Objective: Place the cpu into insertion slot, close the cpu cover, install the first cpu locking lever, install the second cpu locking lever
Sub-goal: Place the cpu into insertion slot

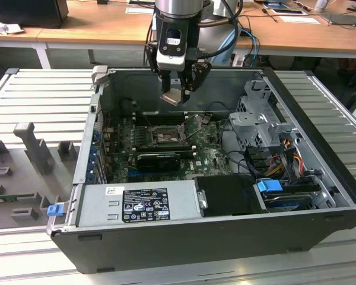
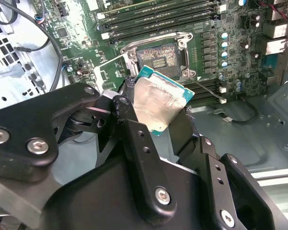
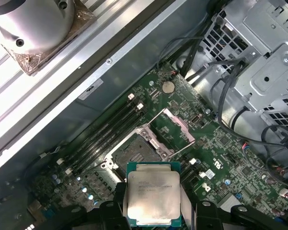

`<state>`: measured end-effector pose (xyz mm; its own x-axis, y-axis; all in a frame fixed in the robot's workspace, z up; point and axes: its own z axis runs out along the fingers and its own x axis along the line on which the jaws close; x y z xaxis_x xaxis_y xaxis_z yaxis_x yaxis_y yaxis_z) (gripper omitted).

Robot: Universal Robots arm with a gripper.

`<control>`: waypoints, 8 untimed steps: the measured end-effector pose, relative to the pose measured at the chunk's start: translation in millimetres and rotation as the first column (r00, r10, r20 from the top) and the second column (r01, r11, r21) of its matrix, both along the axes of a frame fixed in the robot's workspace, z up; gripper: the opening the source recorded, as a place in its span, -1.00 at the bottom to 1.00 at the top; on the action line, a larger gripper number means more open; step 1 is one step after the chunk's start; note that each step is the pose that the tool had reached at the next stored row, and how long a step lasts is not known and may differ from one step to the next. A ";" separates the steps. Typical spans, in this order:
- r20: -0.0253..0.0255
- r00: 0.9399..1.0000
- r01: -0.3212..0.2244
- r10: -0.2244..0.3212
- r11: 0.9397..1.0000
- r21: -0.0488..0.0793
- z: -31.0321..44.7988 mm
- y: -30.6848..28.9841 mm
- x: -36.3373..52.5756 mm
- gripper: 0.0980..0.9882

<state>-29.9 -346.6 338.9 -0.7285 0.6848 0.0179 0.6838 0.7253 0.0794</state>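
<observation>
My gripper [image 1: 177, 95] is shut on the cpu [image 1: 174, 97], a pale silvery chip with a green edge, pinched by its sides between the black fingers [image 2: 129, 103]. I hold it tilted above the open computer case, over the far part of the green board. In both wrist views the cpu [image 2: 158, 103] [image 3: 152, 199] hangs clear of the insertion slot [image 2: 158, 57] [image 3: 133, 152], a dark square socket with a silvery rim lying bare beneath it. The cpu cover [image 3: 181, 125] [image 2: 100, 75] is swung open beside the socket. A thin locking lever [image 2: 209, 91] sticks out loose next to the socket.
Long black memory slots [image 1: 157, 116] run along the socket's far side and a black expansion card [image 1: 159, 159] lies on its near side. A labelled power supply [image 1: 139, 205] fills the case's front. A metal drive cage [image 1: 258, 122] with cables stands at the exterior view's right.
</observation>
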 end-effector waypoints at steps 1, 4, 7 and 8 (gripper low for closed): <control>0.000 1.000 0.004 -0.004 1.000 0.000 -0.1 0.0 0.0 -0.03; 0.000 1.000 0.010 -0.010 1.000 0.000 -0.3 0.0 0.0 -0.03; 0.000 1.000 0.016 -0.016 1.000 0.000 -0.6 0.0 0.0 -0.03; 0.000 1.000 0.019 -0.019 1.000 0.000 -0.7 0.0 0.0 -0.03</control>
